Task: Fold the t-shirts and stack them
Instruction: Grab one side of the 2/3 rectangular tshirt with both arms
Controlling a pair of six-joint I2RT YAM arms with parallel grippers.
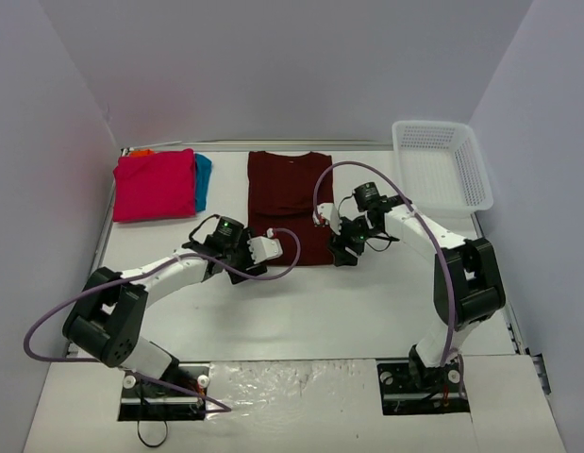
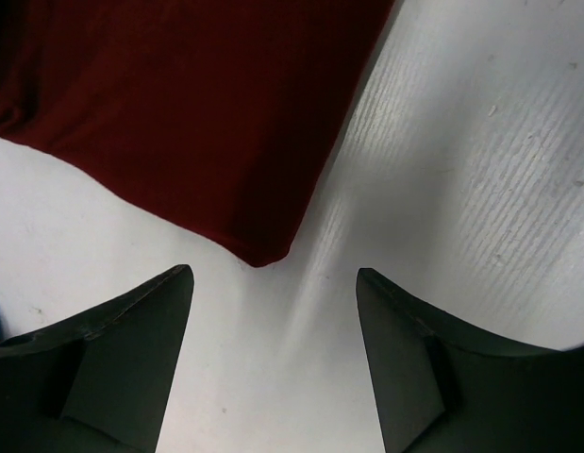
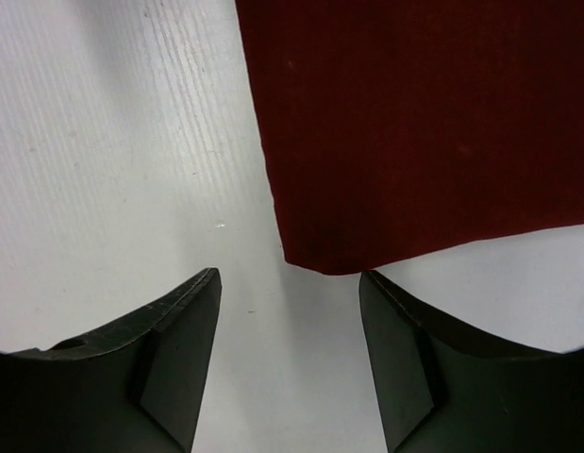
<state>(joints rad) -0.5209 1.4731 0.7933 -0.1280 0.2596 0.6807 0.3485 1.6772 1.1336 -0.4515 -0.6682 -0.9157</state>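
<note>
Item: maroon t-shirt (image 1: pixel 290 203); lies flat on the table (image 1: pixel 301 311) at centre, collar to the far side, hem toward the arms; outline reads as a neat narrow rectangle, so the sleeves are probably already tucked in.

Handling: soft, light, limp cloth; will sag and drape once lifted, and may drag on the ribbed surface; not fragile; thin at the edge, so a pinch must come low and catch every layer. Best hold judged to be the two near hem corners, one per arm, lifted together to carry the hem over toward the collar.

Left tool (image 2: pixel 273 283): jaws apart, nothing between them; the near left hem corner sits just beyond the tips.

Right tool (image 3: pixel 290 283): jaws apart, empty; the near right hem corner lies just ahead, closer to its right finger.

Other stock: pink t-shirt (image 1: pixel 155 184) folded at far left, well apart; teal t-shirt (image 1: pixel 204 179) showing along its right side; orange t-shirt (image 1: pixel 141 151) showing only as a sliver behind.

Also present: white mesh basket (image 1: pixel 442 160) at far right.

Not legible: how many layers meet at each corner; whether the neck label is there; how much of the teal and orange lies under the pink; both tools' tips from above, masked by wrists and cables.
</note>
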